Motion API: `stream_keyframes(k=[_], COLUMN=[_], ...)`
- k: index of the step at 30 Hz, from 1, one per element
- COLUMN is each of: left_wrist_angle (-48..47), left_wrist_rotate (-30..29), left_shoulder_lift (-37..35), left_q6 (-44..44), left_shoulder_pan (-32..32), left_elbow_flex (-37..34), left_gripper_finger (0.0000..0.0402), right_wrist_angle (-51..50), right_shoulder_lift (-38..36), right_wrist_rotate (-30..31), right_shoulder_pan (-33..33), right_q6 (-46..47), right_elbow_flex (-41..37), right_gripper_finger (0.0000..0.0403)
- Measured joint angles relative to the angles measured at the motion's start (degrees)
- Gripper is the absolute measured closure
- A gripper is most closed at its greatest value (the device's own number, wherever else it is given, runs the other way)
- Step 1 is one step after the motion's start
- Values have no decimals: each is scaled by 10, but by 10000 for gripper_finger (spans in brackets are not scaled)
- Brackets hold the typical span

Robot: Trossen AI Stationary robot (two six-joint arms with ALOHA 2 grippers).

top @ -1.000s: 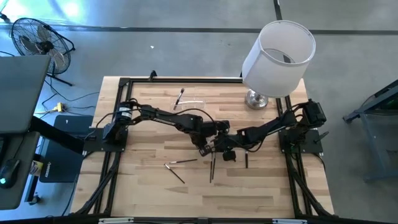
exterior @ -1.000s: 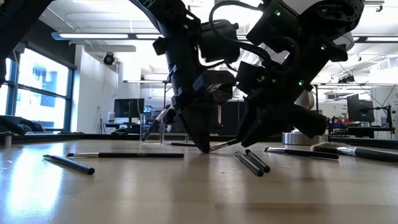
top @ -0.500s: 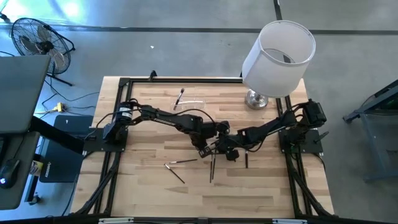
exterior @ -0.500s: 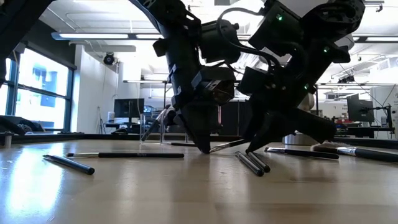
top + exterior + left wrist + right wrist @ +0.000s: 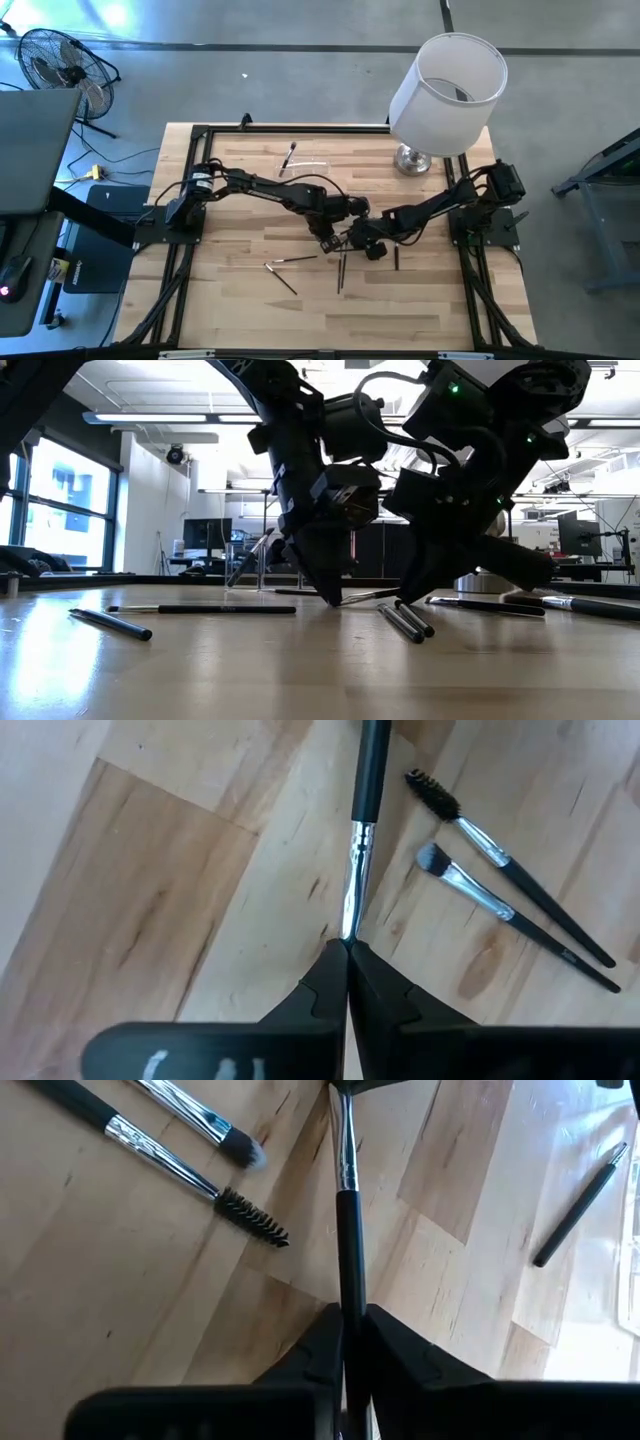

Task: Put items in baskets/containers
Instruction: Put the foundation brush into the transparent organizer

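I am working over a wooden table (image 5: 240, 300) under a big white lampshade (image 5: 447, 92), with a fan (image 5: 60, 62) standing on the grey floor off to my left. Windows and ceiling lights are showing in the room behind. The clear cup (image 5: 305, 165) is lying at the far side of the table, well apart from my grippers, with one brush in it. Other brushes are lying loose on the wood: a spoolie (image 5: 505, 865) and a flat brush (image 5: 510, 915) side by side, more dark handles nearer the front edge. At mid-table I am holding one slim brush (image 5: 360, 830), black handle and silver ferrule, from both ends: my left gripper (image 5: 346, 955) is clamping shut on its tip, my right gripper (image 5: 350, 1320) is pinching its handle
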Motion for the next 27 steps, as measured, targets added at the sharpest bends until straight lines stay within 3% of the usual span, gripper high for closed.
stream_keyframes(k=[9,14,17,22,27], left_wrist_angle=[0,-59,-125,-259,-345], left_wrist_rotate=[-6,-11,-45,-155,-232], left_shoulder_lift=[0,0,0,-1,-13], left_q6=[-15,27,70,149,182], left_shoulder_pan=[0,-1,3,2,7], left_elbow_flex=[2,48,99,179,180], left_gripper_finger=[348,310,303,303,303], right_wrist_angle=[-6,-8,-15,-44,-87], right_shoulder_lift=[0,0,0,-11,-61], right_wrist_rotate=[0,10,16,50,81], right_shoulder_pan=[-1,-1,-1,-1,-1], right_q6=[32,45,71,117,163], right_elbow_flex=[0,0,1,0,0], right_gripper_finger=[384,381,384,384,384])
